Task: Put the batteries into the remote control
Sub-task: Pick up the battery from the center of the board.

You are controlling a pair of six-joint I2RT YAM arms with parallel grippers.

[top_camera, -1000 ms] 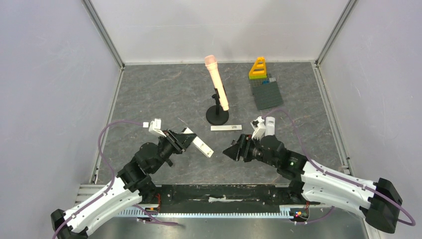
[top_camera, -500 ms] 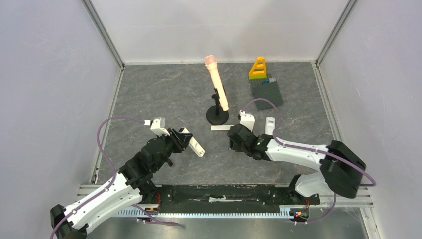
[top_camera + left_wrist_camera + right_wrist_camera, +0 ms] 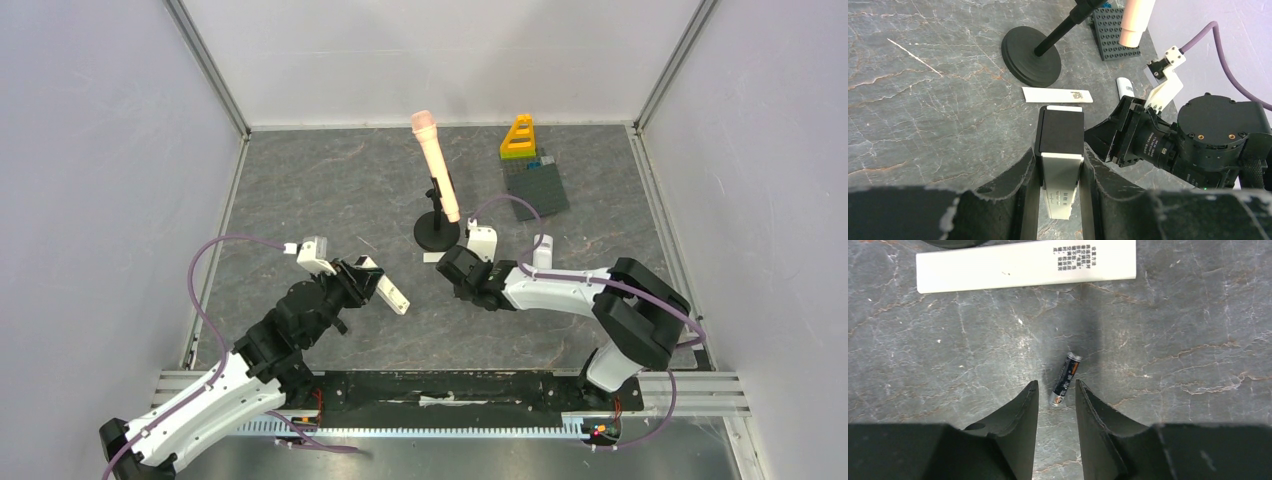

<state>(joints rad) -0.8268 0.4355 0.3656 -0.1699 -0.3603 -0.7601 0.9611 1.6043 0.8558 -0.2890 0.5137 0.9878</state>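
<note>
Change since earlier frame: right arm lowered near the tabletop's middle, jaws narrowed; left arm drawn slightly toward the left edge.

- Right gripper [image 3: 1056, 386]: lowered over the tabletop, jaws slightly parted. They straddle the near end of the battery, with bare surface showing beside it, and are not gripping it.
- Battery [image 3: 1066, 376]: one, dark grey with an orange band. It lies flat near the tabletop's middle, just on the near side of the white strip [image 3: 1025, 265].
- Left gripper [image 3: 1060, 159]: pinching the remote control [image 3: 1062, 131] by its long sides, left of the middle, its free end pointing toward the near right.
- Microphone stand [image 3: 1030, 50]: round base beyond the strip.
- Grey baseplate [image 3: 537, 188] and yellow block [image 3: 518, 138]: far right corner.
</note>
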